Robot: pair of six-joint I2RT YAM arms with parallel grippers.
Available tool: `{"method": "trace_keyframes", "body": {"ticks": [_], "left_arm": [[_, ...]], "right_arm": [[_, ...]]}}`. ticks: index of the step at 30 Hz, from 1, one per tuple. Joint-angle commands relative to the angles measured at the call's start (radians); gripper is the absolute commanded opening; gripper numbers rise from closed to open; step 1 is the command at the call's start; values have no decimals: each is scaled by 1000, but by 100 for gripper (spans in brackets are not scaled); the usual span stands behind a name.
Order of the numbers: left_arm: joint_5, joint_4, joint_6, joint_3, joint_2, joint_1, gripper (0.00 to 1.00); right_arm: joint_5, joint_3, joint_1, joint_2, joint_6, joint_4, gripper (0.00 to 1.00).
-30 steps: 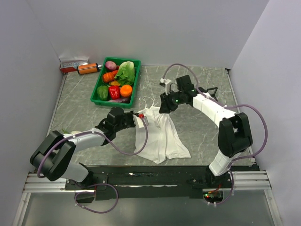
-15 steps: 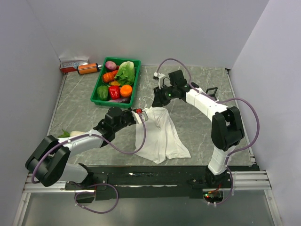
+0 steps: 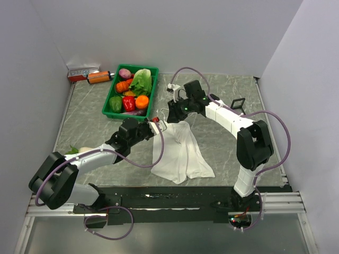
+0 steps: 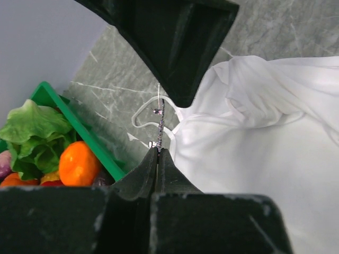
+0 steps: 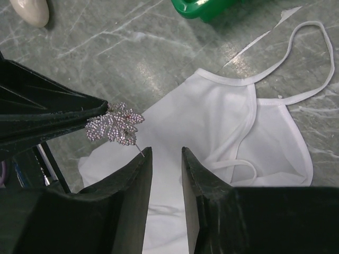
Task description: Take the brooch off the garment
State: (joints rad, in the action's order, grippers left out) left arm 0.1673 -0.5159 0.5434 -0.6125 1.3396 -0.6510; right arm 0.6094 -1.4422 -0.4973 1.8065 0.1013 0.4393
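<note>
Left arm (image 3: pixel 92 154) stretched low toward mid-table, left gripper (image 4: pixel 159 152) pinched tight on the brooch (image 5: pixel 114 127), right arm (image 3: pixel 233 119) bent at the elbow, reaching leftward, right gripper (image 5: pixel 165 153) pointing down, fingers slightly parted, gripping nothing

the table (image 3: pixel 90 116) has a grey-green top with thin white lines, like stone. a white top (image 3: pixel 180 153) lies crumpled near the middle, by the near edge, and its thin straps reach toward the far side. a green basket (image 3: pixel 154 90) sits just beyond the straps, at the far left, full of vegetables (image 3: pixel 140 82). an orange can (image 3: pixel 98 77) lies on its side in the far left corner, touching a small red and white box (image 3: pixel 80 72). a small black thing (image 3: pixel 238 103) sits on the right side, too small to tell what it is. a little white egg-shaped lump (image 3: pixel 83 150) rests near the left edge
</note>
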Motion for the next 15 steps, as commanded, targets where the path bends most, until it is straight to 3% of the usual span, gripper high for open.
{"method": "trace_keyframes", "body": {"ticks": [1,15], "left_arm": [[57,13,-51,-52,0,-9,1],[113,16,-20,-58,9,-9,1]], "right_arm": [[-17,-69,-12,4,-9,-22,37],[-20,-113,-40,19,29,-4,38]]}}
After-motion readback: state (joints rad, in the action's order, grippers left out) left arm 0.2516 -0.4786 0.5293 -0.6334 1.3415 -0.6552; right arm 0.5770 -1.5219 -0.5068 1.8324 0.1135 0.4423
